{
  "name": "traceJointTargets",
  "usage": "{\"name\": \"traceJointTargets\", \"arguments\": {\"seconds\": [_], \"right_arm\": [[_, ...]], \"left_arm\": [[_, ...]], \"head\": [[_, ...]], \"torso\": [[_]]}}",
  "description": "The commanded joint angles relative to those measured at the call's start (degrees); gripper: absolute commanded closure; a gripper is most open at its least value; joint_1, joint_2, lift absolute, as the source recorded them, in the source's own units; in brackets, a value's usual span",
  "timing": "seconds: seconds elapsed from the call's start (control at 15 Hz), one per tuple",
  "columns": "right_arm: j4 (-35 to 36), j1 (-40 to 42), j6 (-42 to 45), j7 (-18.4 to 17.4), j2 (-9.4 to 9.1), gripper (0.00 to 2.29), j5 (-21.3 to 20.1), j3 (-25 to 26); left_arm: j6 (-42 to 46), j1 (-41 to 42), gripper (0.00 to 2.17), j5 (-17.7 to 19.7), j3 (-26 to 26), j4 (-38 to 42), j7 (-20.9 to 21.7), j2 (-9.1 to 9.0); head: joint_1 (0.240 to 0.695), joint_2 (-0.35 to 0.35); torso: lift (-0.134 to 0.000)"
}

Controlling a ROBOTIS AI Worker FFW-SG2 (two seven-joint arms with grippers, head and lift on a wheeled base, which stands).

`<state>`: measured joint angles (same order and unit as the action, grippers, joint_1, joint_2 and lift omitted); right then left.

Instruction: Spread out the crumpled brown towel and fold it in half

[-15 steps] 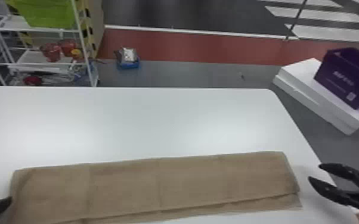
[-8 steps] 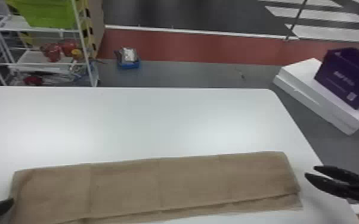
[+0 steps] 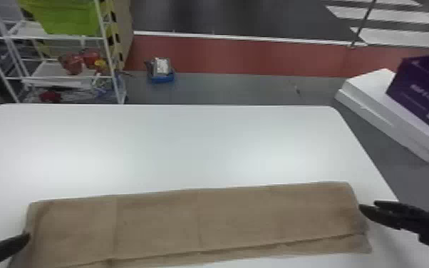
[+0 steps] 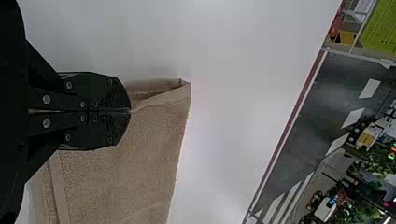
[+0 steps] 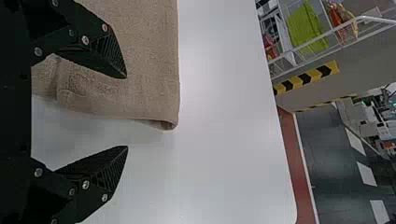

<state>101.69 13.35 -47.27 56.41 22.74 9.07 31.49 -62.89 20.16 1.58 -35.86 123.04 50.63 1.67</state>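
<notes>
The towel lies as a long strip on the tabletop. You have the left tool clamped on one end, the right tool spread at the other. There, pinch every layer carefully, then raise both ends evenly.

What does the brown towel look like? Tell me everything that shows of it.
The brown towel is plain, with a short, fuzzy pile like terry cloth. It lies mostly flat on the white table, folded into a long band running left to right, with faint crosswise creases. A lower layer peeks out along the near edge. The left gripper is shut on its left end; the right gripper stands open at the right end, one finger over the cloth, contact unclear.
</notes>
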Motion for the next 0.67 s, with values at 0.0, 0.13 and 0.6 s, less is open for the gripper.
{"name": "traceJointTargets", "arguments": {"seconds": [0.0, 0.13, 0.6], "right_arm": [[-1.14, -1.75, 0.2, -0.07, -0.41, 0.41, -1.34, -1.43], [-1.76, -2.98, -0.86, 0.1, -0.41, 0.45, -1.95, -2.22], [-2.28, -3.42, -2.97, 2.21, 0.73, 1.07, -2.13, -2.75]], "left_arm": [[0.0, 0.05, 1.55, 0.0, -0.09, 0.0, 0.0, 0.0], [0.0, 0.14, 1.55, 0.0, -0.18, 0.0, 0.09, 0.09], [0.17, 0.05, 1.55, 0.0, -0.44, 0.27, 0.17, 0.09]], "head": [[0.695, -0.103], [0.695, -0.096], [0.695, -0.071]], "torso": [[-0.123], [-0.123], [-0.123]]}}
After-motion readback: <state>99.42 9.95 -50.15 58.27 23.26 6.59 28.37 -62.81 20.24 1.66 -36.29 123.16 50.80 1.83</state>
